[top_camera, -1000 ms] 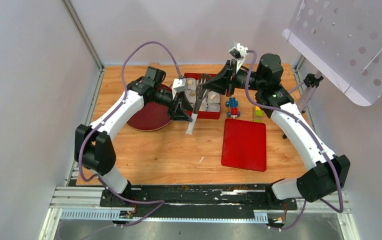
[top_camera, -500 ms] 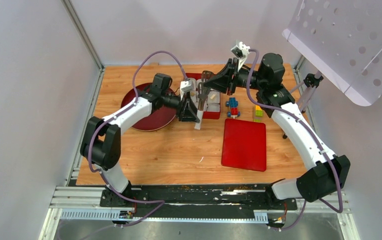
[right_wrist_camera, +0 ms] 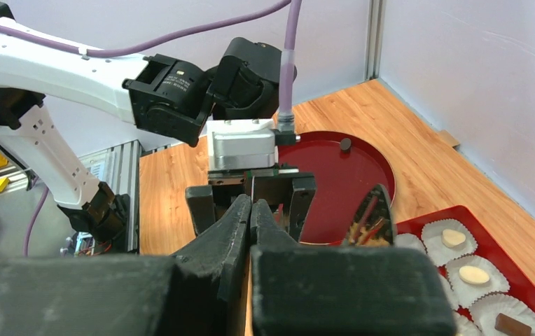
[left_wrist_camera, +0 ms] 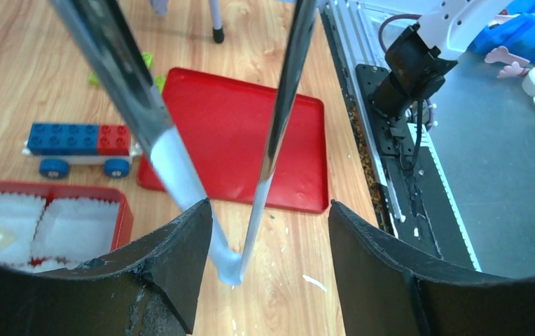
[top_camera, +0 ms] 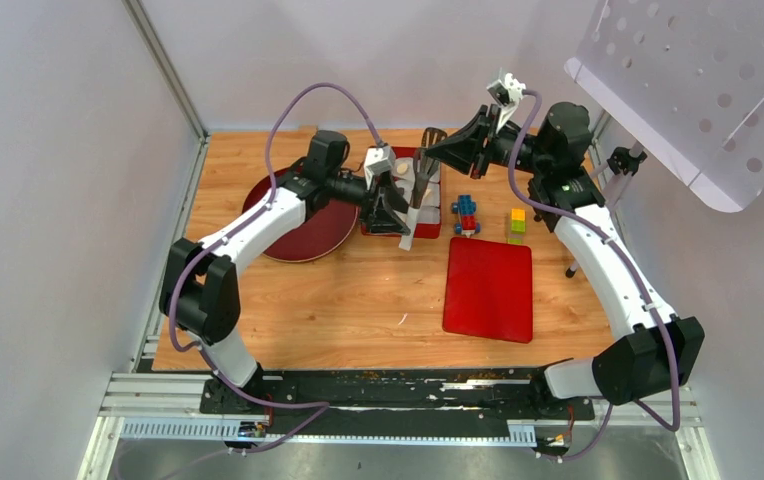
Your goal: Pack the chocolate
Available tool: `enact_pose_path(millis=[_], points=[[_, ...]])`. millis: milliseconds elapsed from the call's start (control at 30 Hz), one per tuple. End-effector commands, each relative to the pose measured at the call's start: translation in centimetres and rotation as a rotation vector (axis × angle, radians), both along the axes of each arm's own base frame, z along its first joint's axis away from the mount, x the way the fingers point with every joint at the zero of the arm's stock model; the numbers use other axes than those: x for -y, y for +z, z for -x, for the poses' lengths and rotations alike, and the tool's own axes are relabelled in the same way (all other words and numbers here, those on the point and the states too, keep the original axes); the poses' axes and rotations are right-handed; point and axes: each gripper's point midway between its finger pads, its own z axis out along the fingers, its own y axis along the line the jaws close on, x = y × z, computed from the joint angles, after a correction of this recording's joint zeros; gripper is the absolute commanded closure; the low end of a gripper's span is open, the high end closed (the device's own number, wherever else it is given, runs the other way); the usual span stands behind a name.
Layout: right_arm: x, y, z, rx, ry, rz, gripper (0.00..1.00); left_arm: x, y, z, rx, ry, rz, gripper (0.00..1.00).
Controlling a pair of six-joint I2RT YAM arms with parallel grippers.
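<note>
1. On the near half of the table [top_camera: 338, 300] a flat red lid [top_camera: 488, 290] lies toward the right side.
2. Just behind the lid's left corner, the white tips of the tongs [left_wrist_camera: 174, 164] meet and hang above the wood. The tongs are tilted, with the top end leaning away toward the far side.
3. The left gripper [top_camera: 388, 212] is well above the table at the front of the box, and its fingers [left_wrist_camera: 377, 273] are wide apart. Both arms of the tongs pass between them. One arm runs along the inner edge of one finger, and a gap shows beside the other. I cannot tell if they press the tongs.
4. The red box [left_wrist_camera: 124, 220] holds white paper cups [left_wrist_camera: 75, 224]. The chocolate [right_wrist_camera: 473, 275] sits inside these cups. Two pale pieces and one dark piece show in the right wrist view.
5. A toy car [left_wrist_camera: 75, 140] stands just to the right of the box, and some blocks [top_camera: 516, 225] stand further right. A round dark red plate [top_camera: 298, 235] lies to the left of the box, under the left arm.
6. The right gripper [right_wrist_camera: 251, 210] hovers above the far part of the box. Its fingers are pressed together and only a thin edge of the tongs shows between them. The top end of the tongs is held by them.
</note>
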Motion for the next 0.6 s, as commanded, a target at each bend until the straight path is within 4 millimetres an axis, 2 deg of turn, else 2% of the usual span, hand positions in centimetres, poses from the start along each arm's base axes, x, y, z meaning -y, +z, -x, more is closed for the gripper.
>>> enact_pose_path(millis=[0, 100, 200, 333, 567], points=[[0.0, 1.9, 0.7, 0.037, 0.024, -0.031, 1.00, 2.2, 3.0, 0.7, 0.081, -0.049, 0.076, 0.31], [0.0, 2.0, 0.8, 0.034, 0.028, -0.033, 1.00, 3.6, 3.2, -1.1, 0.084, 0.011, 0.093, 0.31], [0.1, 2.4, 1.2, 0.037, 0.030, -0.032, 1.00, 4.1, 3.9, -2.2, 0.069, 0.050, 0.120, 0.30], [0.2, 2.4, 1.5, 0.041, 0.027, -0.032, 1.00, 4.3, 4.1, -1.6, 0.057, 0.006, 0.140, 0.36], [0.7, 1.6, 1.1, 0.047, 0.007, -0.018, 1.00, 3.3, 3.0, 0.2, 0.030, -0.056, 0.090, 0.58]])
